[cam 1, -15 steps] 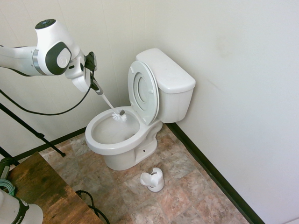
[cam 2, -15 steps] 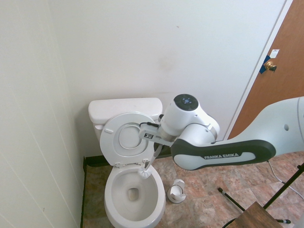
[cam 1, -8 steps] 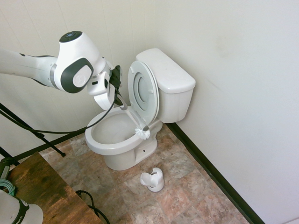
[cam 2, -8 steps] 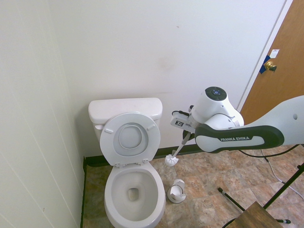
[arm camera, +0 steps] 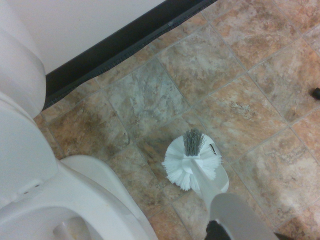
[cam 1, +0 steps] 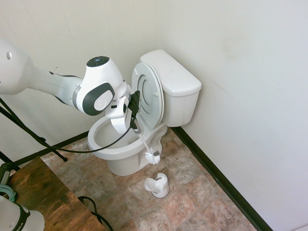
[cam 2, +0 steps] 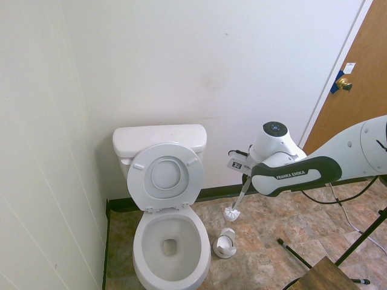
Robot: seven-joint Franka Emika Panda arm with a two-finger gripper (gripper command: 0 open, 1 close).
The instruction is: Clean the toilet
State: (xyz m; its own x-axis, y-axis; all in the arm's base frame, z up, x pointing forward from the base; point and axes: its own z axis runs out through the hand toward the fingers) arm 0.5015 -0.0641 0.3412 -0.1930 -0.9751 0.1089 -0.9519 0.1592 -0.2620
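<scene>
The toilet [cam 1: 144,120] stands against the back wall, just beside the tool [cam 1: 132,120] on its wall side, with the lid and ring seat [cam 2: 166,178] tipped upright against the tank [cam 1: 173,77] and the bowl [cam 2: 169,244] open. It is a heavy, rigid, fixed piece of glazed ceramic: it does not shift under pressure, but its surface is hard and slick, so bristles probably skid across it rather than bite. It is not something to take hold of; the only light, movable parts are the hinged plastic seat and lid, best moved by their front edge, and they look as if they could drop shut if knocked. The tool is closed around the slim handle of the toilet brush [cam 2: 232,212], which hangs below it at a slant, head down, clear of the bowl and over the tiled floor [arm camera: 240,45]. The brush is light and its handle likely flexes a little under load. Directly beneath the brush head, on the floor, sits the small white brush holder [cam 1: 158,186], close to the base of the toilet. The bowl rim lies near the brush on one side, so a swing back could clip it. Farther off are a dark baseboard [arm camera: 125,42], a wooden door [cam 2: 357,90] and the corner of a wooden table [cam 1: 38,192], none in the way.
</scene>
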